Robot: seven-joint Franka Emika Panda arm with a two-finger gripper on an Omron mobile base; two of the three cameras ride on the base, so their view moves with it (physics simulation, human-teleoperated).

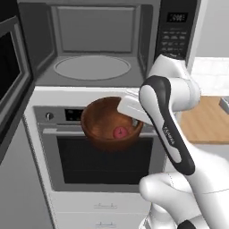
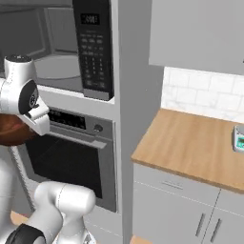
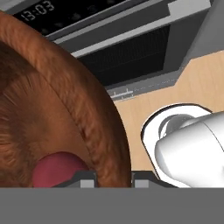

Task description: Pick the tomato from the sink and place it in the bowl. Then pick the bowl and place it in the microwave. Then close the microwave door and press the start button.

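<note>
One tomato [image 1: 120,132] in bowl [image 1: 100,117], hand [image 3: 113,178] gripping rim

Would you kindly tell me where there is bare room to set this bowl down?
The round grey turntable inside the open black and steel microwave is bare, walled at back and sides. The wooden counter right of the oven column is free up to a small grey object. The dark brown wooden bowl holds the red tomato.

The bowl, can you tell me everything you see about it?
The bowl is big, deep and round, and looks like dark brown wood with a smooth rim. It sits upright in the air in front of the oven, below the open microwave. The gripper pinches its rim, and the red tomato lies inside at the bottom.
</note>
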